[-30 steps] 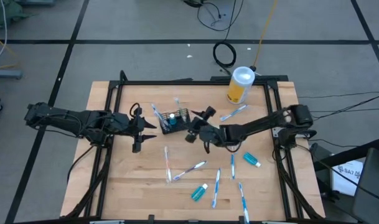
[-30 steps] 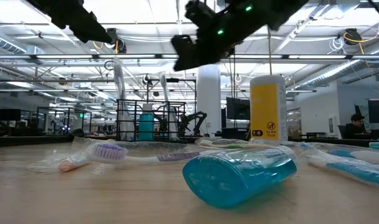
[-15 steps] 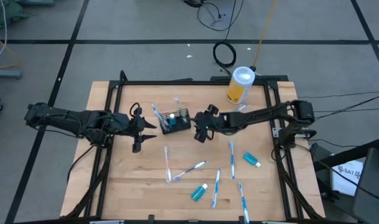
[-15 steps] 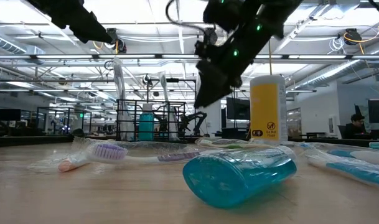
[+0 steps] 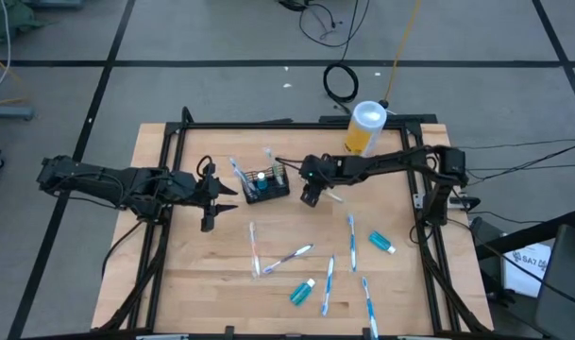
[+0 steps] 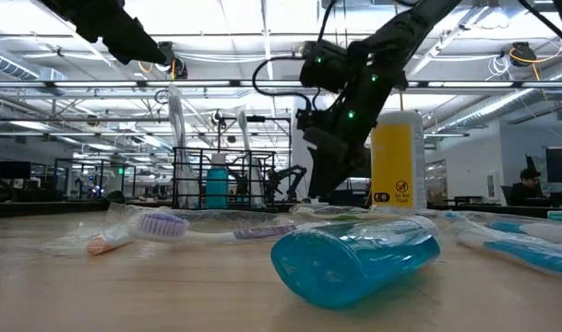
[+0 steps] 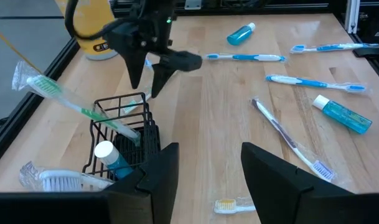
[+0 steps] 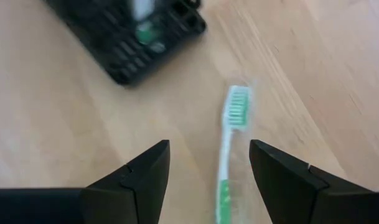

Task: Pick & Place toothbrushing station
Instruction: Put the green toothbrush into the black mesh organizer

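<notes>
Right wrist view looks down between the spread, empty fingers of the right end effector [image 8: 208, 186] at a green-bristled toothbrush [image 8: 229, 143] lying flat on the worktop [image 8: 65, 137]. The brush sits straight ahead of the fingers, its long axis running away from them, bristle head at the far end, toward the black wire caddy [image 8: 136, 37] just beyond.

From above, the right end effector [image 5: 311, 194] hangs just beside the caddy [image 5: 266, 183], which already holds upright brushes and a teal tube. The left end effector [image 5: 208, 194] waits on the caddy's other side, fingers parted and empty.

The right arm is plainly the nearer one to this brush. As I judge it, the fingers should close across the handle, not along it, and the wrist is already turned for that.
</notes>
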`<state>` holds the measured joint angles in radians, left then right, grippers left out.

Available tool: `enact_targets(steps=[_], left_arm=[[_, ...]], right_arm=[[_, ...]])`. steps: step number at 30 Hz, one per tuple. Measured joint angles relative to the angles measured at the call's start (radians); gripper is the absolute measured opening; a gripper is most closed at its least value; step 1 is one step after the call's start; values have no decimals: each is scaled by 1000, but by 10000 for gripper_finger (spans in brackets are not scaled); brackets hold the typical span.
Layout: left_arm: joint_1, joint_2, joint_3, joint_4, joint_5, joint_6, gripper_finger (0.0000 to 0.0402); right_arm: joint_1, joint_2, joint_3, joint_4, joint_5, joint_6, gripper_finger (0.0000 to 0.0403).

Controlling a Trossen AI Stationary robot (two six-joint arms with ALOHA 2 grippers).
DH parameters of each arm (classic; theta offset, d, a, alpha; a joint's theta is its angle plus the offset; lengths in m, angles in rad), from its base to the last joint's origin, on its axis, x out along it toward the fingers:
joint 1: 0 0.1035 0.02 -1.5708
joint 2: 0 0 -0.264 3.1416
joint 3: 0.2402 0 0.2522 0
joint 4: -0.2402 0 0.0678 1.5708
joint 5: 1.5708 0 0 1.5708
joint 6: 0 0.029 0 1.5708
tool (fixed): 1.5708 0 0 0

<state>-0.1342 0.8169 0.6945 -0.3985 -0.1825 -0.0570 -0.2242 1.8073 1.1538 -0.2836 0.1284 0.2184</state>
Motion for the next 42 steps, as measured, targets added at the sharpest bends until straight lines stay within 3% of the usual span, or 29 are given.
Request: enact_targets(steps=[14, 22, 32, 42], left_arm=[[0, 0, 0, 7, -2, 7, 177], [1, 0, 0, 7, -3, 9, 177], [1, 0, 0, 7, -3, 2, 177], [1, 0, 0, 7, -3, -7, 177]], right_arm=[[-76, 116, 5, 30, -3, -36, 196], [-75, 112, 3, 24, 2, -14, 108], [-73, 113, 2, 30, 32, 149, 11], [-51, 89, -2, 25, 33, 208, 21]])
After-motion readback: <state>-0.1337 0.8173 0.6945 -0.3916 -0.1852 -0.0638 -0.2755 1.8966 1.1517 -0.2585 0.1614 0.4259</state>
